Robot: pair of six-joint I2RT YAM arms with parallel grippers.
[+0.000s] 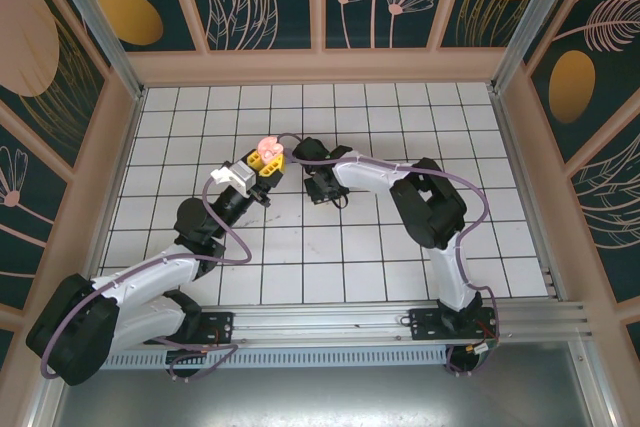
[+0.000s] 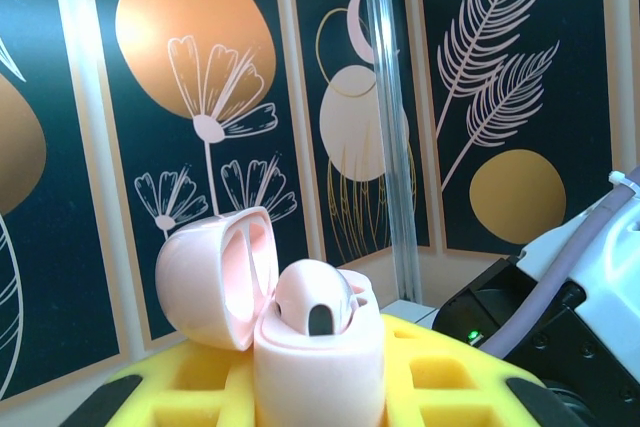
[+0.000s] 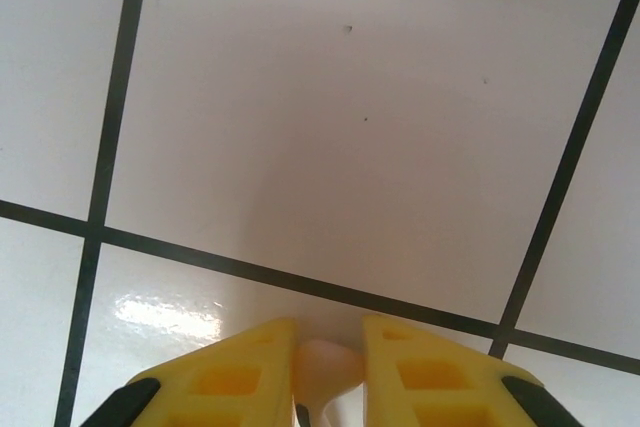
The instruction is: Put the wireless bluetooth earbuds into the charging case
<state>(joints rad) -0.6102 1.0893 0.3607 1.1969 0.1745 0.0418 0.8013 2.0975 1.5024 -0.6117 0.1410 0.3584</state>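
Currently: both grippers are gripping, with one bud sitting in the case and one pinched in the right jaws.
We are seeing the left gripper [image 2: 320,342] clamping the pink charging case [image 2: 318,382] between its yellow fingers [image 2: 190,387]. The case is standing upright between the jaws, and its lid [image 2: 210,282] is hanging open to their left. One pink earbud [image 2: 312,299] is sitting in the case's well, just above the jaw line. The right gripper [image 3: 328,372] is pointing down at the white tiled table [image 3: 350,127]. Its jaws are pinching a second pink earbud [image 3: 322,359], lodged right between the fingertips and touching both as far as we can tell.
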